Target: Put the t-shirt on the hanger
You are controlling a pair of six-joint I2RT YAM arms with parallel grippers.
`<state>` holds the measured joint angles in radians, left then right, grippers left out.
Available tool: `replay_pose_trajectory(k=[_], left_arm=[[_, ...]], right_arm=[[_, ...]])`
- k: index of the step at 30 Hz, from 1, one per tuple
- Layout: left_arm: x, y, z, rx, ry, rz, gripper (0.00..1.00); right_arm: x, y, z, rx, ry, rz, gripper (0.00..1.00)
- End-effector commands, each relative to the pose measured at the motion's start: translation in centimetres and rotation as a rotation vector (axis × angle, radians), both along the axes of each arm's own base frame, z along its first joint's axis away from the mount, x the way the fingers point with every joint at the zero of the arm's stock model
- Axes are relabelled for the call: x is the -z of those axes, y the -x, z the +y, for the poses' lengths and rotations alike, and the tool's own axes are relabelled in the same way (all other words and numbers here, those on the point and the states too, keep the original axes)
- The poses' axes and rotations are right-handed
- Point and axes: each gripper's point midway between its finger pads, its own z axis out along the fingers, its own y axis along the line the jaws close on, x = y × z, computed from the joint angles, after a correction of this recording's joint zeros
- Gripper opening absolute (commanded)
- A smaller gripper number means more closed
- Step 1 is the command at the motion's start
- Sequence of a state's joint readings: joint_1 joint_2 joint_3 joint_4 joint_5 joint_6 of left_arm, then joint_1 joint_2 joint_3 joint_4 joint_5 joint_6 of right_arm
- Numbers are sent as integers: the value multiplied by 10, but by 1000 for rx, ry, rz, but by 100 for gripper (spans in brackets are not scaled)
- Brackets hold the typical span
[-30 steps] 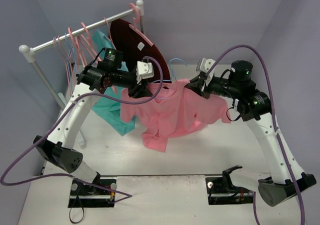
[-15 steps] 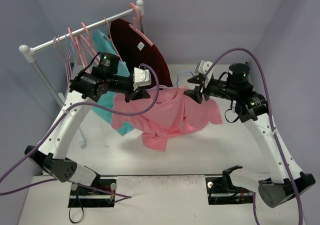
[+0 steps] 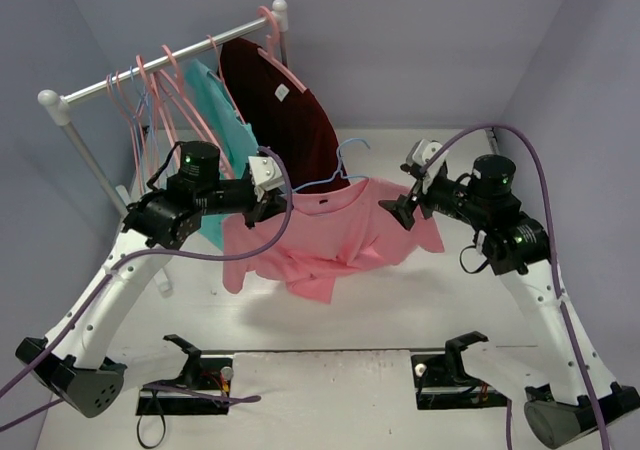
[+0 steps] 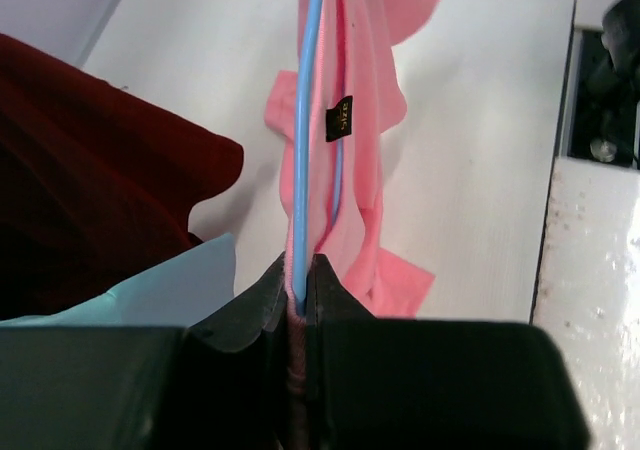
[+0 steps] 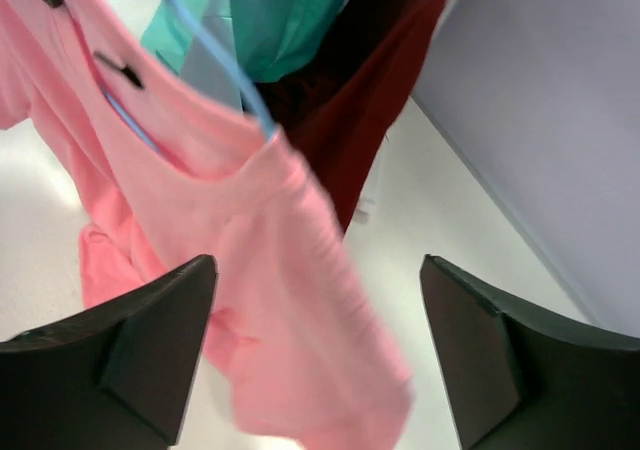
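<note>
Left claw (image 4: pixel 296 270): clenched on a fold of the salmon-pink t-shirt (image 3: pixel 330 235) at its shoulder edge, jaws pressed together with the fabric seam and the hanger's wire between them. The light-blue hanger (image 4: pixel 305 120) runs straight into that fold; its wire is also pinched. A black size label (image 4: pixel 339 120) at the neckline lies just beside the wire.

Right claw (image 5: pixel 315 265): released, fingers spread wide and grasping nothing. The t-shirt's other shoulder hangs in front of them, and no contact shows.

Top view: the left claw (image 3: pixel 272 202) sits at 9 o'clock of the t-shirt and the right claw (image 3: pixel 398 208) at 3 o'clock. The garment is raised above the white desk (image 3: pixel 330 320), spread between the two claws, with its body bunched and drooping toward 6 o'clock. The hanger's slim hook rises from the neck opening toward 12 o'clock, free of any rail; its arms lie inside the neckline.

Surroundings: a dark maroon shirt (image 3: pixel 280 110) hangs at 11 o'clock of the t-shirt, just behind it. A teal shirt (image 3: pixel 225 120) hangs at 10 o'clock, partly hidden by the left arm. Both are on a white clothes rail (image 3: pixel 160 70) crossing the upper left, which also carries several empty pink hangers (image 3: pixel 160 85)
</note>
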<state>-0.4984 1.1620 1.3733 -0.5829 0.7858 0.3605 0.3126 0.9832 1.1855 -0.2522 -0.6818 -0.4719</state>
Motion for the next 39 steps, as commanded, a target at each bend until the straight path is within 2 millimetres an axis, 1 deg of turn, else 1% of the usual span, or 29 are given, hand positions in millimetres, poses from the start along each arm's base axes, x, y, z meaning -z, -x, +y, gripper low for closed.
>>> replay_pose_trajectory(k=[1, 4, 6, 9, 10, 12, 13, 14, 15, 18, 20, 22, 23, 25, 28, 32, 34, 37, 39], left_arm=[[-59, -11, -2, -100, 161, -108, 0], [-59, -4, 1, -131, 172, -82, 0], [-49, 8, 2, -110, 145, -41, 0], [-29, 32, 7, -56, 77, 41, 0], [-26, 38, 10, -44, 68, 53, 0], [-21, 51, 13, -23, 57, 82, 0], [-17, 58, 16, -17, 57, 97, 0], [-15, 61, 20, -33, 58, 101, 0], [-14, 60, 25, -70, 55, 99, 0], [-8, 47, 46, -241, 6, 98, 0], [-9, 30, 70, -456, 2, 105, 0], [-15, 24, 89, -580, 11, 77, 0], [-19, 19, 103, -665, 11, 60, 0], [-21, 19, 119, -782, 35, 87, 0], [-26, 21, 138, -889, 44, 96, 0], [-31, 25, 154, -1019, 122, 133, 0], [-34, 26, 160, -1074, 176, 158, 0], [-43, 22, 164, -1144, 254, 186, 0], [-45, 15, 162, -1168, 261, 201, 0]], right_arm=[[-27, 2, -20, 119, -43, -104, 84], [-40, -2, -37, 227, -57, -127, 86], [-46, -9, -47, 301, -61, -129, 87], [-60, -20, -68, 429, -62, -157, 87], [-66, -22, -74, 467, -62, -171, 88], [-66, -28, -79, 502, -63, -164, 88], [-69, -33, -87, 556, -65, -163, 88], [-68, -38, -92, 591, -64, -157, 88], [-66, -42, -94, 608, -63, -146, 88], [-65, -48, -96, 635, -77, -126, 88], [-64, -50, -92, 618, -89, -114, 88], [-62, -52, -90, 618, -100, -104, 88], [-62, -54, -90, 622, -106, -100, 88], [-60, -56, -89, 625, -115, -88, 88], [-61, -57, -86, 615, -136, -82, 88], [-56, -57, -82, 602, -147, -65, 88], [-52, -57, -78, 584, -153, -49, 88], [-45, -57, -74, 570, -158, -28, 89], [-42, -58, -72, 565, -158, -20, 89]])
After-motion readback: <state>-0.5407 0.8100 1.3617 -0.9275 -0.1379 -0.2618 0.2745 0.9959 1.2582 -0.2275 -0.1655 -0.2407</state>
